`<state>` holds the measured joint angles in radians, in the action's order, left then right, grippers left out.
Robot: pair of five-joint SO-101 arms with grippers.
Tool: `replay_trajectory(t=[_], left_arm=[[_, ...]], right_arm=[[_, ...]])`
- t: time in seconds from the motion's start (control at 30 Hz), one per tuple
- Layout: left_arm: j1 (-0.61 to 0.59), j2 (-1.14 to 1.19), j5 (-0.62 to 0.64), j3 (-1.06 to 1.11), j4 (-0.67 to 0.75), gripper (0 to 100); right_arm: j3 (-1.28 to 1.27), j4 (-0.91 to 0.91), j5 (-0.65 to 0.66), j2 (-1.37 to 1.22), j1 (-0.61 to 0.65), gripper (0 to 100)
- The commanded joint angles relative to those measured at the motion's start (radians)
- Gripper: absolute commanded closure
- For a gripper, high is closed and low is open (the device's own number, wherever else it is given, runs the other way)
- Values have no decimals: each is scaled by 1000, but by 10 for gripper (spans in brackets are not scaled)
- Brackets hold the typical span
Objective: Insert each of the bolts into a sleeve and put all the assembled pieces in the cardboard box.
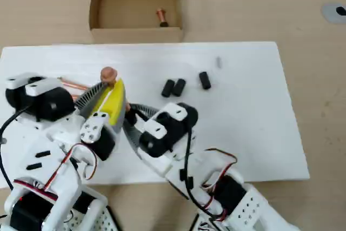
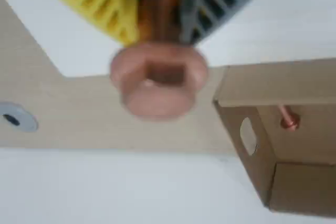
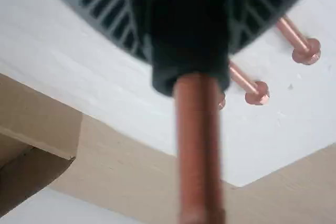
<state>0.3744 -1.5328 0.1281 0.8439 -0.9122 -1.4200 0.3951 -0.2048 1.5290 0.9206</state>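
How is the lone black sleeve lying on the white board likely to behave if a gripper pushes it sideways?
The lone black sleeve looks like a short cylinder lying on its side, so it would probably roll rather than slide across the flat white board. It seems small, so likely light and easily sent off. It looks rigid, unlikely to deform.
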Motion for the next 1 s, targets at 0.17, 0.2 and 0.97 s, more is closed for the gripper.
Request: replay_trajectory(t=[0.17, 0.2, 0.97], left_arm=[[9, -7, -35, -29, -8, 994], [9, -7, -43, -29, -8, 994], [-75, -5, -8, 8, 35, 993]], right_arm=[[44, -31, 8, 28, 10, 989], [51, -29, 8, 28, 10, 989], [79, -26, 5, 28, 13, 989]])
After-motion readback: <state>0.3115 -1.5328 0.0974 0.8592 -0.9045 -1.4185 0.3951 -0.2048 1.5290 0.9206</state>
